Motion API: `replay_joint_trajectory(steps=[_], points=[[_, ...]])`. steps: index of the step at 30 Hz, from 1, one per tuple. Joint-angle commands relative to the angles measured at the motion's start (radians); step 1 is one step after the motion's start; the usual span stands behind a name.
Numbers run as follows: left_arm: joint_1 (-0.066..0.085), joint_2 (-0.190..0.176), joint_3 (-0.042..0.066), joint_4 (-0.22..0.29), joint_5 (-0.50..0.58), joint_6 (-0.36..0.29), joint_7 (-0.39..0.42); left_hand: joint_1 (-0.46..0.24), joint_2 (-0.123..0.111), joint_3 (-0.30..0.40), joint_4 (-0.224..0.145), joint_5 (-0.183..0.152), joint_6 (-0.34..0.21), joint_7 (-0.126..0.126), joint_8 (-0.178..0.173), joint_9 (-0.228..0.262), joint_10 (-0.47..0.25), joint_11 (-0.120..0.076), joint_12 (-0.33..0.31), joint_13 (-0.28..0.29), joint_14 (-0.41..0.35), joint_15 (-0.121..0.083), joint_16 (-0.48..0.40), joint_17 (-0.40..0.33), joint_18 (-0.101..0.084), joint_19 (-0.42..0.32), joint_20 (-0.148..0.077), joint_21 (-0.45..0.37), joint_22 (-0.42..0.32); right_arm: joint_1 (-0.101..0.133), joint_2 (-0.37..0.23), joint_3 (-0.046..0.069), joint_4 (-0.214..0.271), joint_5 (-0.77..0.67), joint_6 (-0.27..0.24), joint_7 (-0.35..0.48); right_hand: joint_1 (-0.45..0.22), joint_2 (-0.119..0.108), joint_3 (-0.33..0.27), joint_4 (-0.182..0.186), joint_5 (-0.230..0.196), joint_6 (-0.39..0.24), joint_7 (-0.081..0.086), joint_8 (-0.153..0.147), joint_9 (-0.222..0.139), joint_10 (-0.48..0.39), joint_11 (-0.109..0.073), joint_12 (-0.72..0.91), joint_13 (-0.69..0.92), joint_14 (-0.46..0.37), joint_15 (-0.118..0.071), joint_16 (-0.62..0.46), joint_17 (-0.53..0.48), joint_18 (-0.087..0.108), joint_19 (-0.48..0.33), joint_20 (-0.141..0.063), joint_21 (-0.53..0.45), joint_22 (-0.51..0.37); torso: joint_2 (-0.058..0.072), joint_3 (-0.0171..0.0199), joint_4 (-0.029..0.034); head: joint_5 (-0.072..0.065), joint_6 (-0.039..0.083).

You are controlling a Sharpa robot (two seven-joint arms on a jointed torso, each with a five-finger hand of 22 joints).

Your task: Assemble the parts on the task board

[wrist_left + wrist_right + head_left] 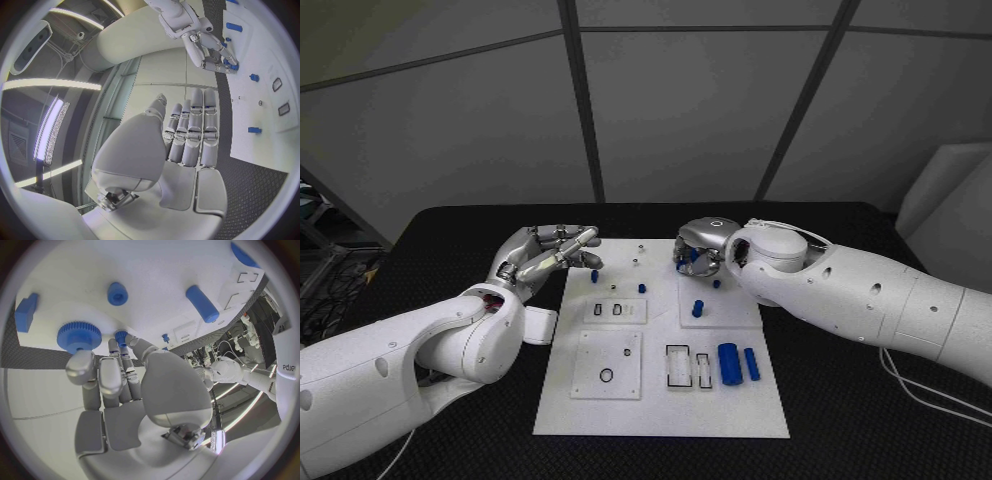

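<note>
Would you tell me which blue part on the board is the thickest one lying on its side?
The fat blue cylinder lying by the board's near right corner; the slimmer blue rod beside it is clearly thinner.

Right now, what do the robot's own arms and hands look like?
Both arms are covered in smooth, glossy white shells with rounded joints and small dark screw holes. The left hand and right hand are silver metal with many segmented fingers; in the wrist views their palms and backs carry pale grey-white plates. Thin white cables loop over the right wrist and trail under the right arm at the table's edge.

White arms, silver hands
</note>
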Motion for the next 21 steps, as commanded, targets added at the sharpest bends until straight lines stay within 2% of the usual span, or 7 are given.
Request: replay_joint_trajectory(steps=[1,8,14,21], points=[[0.002,0.001,0.001,0.002,-0.007,0.017,-0.004,-0.012,-0.001,0.0,0.007,-0.005,0.001,0.008,-0.004,-0.002,0.003,0.005,-0.003,-0.001,-0.001,0.005,-0.006,0.002,-0.02,0.0,0.004,0.004,0.001,0.001,0.002,0.0,-0.001,-0.008,-0.005,0.002,0.017,0.0,0.016,-0.002,-0.005,0.016,-0.001,0.007,0.002,0.012,-0.002,0.003,0.001,0.031,-0.008,0.009,0.005,-0.021,0.008,-0.001,0.009,0.007,0.0,0.0,-0.001,0.001,0.0],[0.002,0.001,0.001,0.002,-0.007,0.019,-0.005,-0.011,0.001,0.001,0.007,-0.005,0.001,0.008,-0.005,-0.002,0.002,0.006,-0.004,-0.001,-0.002,0.006,-0.006,0.003,-0.02,-0.001,0.004,0.004,0.001,0.001,-0.01,0.0,0.02,-0.013,-0.09,0.012,0.034,-0.001,0.039,-0.012,-0.003,0.038,-0.002,0.014,0.006,0.037,-0.007,0.007,0.005,0.031,-0.013,0.02,0.015,-0.024,0.015,-0.004,0.025,0.03,0.0,0.0004,-0.0013,0.003,0.001],[0.002,0.0,0.001,0.001,-0.007,0.02,-0.005,-0.011,0.001,0.001,0.007,-0.005,0.001,0.008,-0.005,-0.002,0.002,0.006,-0.004,-0.001,-0.002,0.006,-0.006,0.003,-0.02,-0.001,0.004,0.004,0.001,0.0,-0.023,0.0,0.051,-0.015,-0.183,0.006,0.038,-0.007,0.046,-0.016,0.003,0.043,-0.002,0.014,0.007,0.042,-0.007,0.005,0.006,0.031,-0.013,0.024,0.019,-0.025,0.018,-0.005,0.031,0.038,0.001,-0.0009,-0.0014,0.005,0.005],[0.002,-0.001,0.001,-0.001,-0.007,0.021,-0.005,-0.011,0.001,0.001,0.007,-0.005,0.001,0.008,-0.005,-0.002,0.002,0.006,-0.004,-0.001,-0.002,0.006,-0.006,0.003,-0.02,-0.001,0.004,0.004,0.001,0.001,-0.008,0.0,0.037,-0.021,-0.244,-0.001,0.039,-0.01,0.049,-0.018,0.005,0.044,-0.001,0.013,0.007,0.042,-0.006,0.003,0.006,0.031,-0.013,0.027,0.022,-0.026,0.019,-0.006,0.034,0.042,0.002,-0.0014,0.0004,0.008,0.014]])
